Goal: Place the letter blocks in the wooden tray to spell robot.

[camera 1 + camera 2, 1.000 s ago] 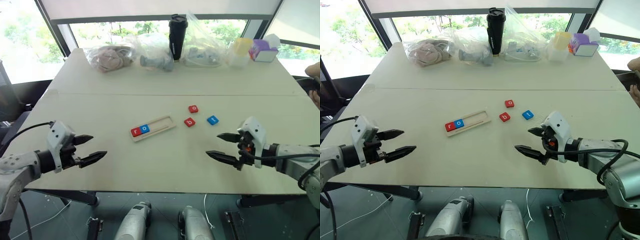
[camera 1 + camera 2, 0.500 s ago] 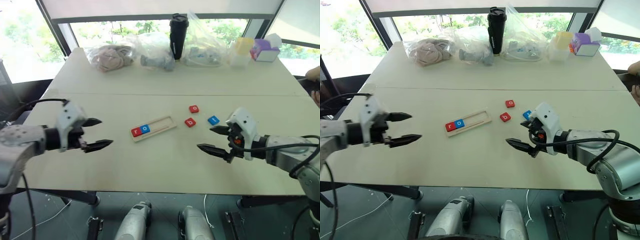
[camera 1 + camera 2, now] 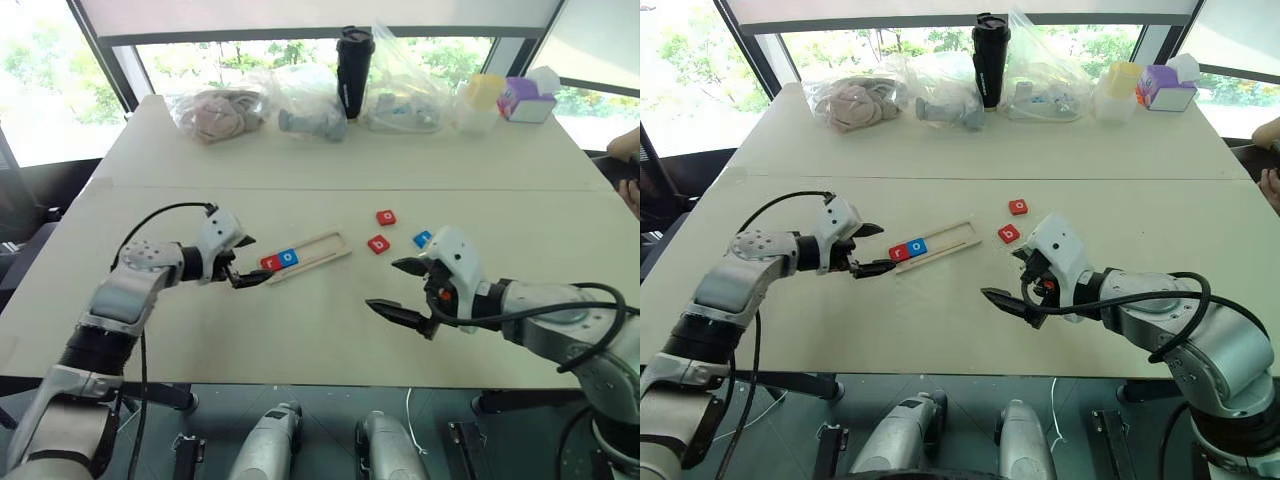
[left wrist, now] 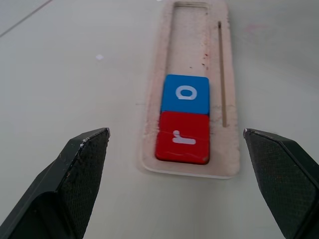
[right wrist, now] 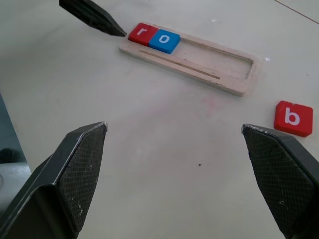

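The wooden tray lies mid-table at a slant, with a red "r" block and a blue "o" block at its left end. To its right lie three loose letter blocks: a red "o", a red "b" and a blue one, partly behind my right hand. My left gripper is open, level with the tray's left end, its fingertips on either side of the "r". My right gripper hangs open over bare table, in front of the loose blocks.
Along the table's far edge stand plastic bags, a black tumbler, a yellow container and a purple tissue box. A person's hand shows at the right edge. The table's near half is bare.
My left arm has swung forward and to the right, from the table's left side to the tray's left end. My right gripper has drifted left. The blocks have not moved.
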`<state>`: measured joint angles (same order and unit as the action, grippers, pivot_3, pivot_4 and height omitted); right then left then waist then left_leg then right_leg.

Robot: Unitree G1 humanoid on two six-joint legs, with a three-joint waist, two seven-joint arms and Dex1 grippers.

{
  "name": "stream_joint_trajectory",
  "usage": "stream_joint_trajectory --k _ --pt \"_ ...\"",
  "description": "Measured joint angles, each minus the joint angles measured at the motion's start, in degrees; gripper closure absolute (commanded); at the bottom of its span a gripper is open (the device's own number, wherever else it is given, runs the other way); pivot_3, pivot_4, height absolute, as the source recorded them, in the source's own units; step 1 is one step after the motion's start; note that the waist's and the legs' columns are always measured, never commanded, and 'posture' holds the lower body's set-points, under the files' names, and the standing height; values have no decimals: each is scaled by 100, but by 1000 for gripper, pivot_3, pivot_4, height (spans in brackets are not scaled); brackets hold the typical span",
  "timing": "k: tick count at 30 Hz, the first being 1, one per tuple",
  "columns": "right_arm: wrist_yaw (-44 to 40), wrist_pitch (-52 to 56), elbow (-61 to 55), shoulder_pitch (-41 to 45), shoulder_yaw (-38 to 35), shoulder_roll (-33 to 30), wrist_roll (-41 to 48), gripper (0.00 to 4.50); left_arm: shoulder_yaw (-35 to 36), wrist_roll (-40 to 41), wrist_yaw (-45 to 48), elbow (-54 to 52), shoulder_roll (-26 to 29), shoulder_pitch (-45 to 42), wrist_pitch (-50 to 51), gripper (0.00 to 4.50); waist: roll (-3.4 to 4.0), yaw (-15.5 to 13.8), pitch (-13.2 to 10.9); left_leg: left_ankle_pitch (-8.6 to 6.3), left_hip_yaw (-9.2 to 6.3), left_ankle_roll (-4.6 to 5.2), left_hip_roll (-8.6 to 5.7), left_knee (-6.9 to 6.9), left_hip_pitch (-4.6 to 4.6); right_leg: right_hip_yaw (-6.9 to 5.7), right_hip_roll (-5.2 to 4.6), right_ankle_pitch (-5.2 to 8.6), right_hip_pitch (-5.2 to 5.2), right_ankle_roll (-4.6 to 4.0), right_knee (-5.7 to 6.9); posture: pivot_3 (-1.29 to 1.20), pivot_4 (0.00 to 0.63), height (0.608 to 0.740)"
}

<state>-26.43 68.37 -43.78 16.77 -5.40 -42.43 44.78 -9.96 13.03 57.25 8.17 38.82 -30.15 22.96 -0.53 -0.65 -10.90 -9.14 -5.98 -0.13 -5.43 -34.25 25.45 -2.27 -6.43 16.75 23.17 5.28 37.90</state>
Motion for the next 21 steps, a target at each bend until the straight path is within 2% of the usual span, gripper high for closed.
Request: stream_joint_trajectory --k 11,15,16,21 --pt "-52 -469 138 -324 248 -8 -319 32 -212 -529 -82 689 -463 -159 -614 0 0 -6 3 2 -1 3 -1 -16 -9 -1 2 -13 -14 22 7 0 150 740" --pt "-52 -498 138 -320 281 -10 -349 0 -216 -539 40 784 -548 -179 -682 1201 2 -14 5 2 -2 3 -1 -23 -10 -2 1 -13 -21 22 7 0 150 740" --pt "-51 -498 138 -314 286 -10 -348 0 -215 -539 69 810 -551 -181 -714 1352 2 -13 5 2 -3 3 -1 -27 -10 -2 2 -13 -22 22 7 0 150 740" --pt "-37 -481 138 -227 285 -35 -346 0 -212 -556 160 868 -552 -211 -733 1351 2 -4 5 0 -3 4 -1 -41 -10 -2 2 -14 -28 22 7 0 150 740"
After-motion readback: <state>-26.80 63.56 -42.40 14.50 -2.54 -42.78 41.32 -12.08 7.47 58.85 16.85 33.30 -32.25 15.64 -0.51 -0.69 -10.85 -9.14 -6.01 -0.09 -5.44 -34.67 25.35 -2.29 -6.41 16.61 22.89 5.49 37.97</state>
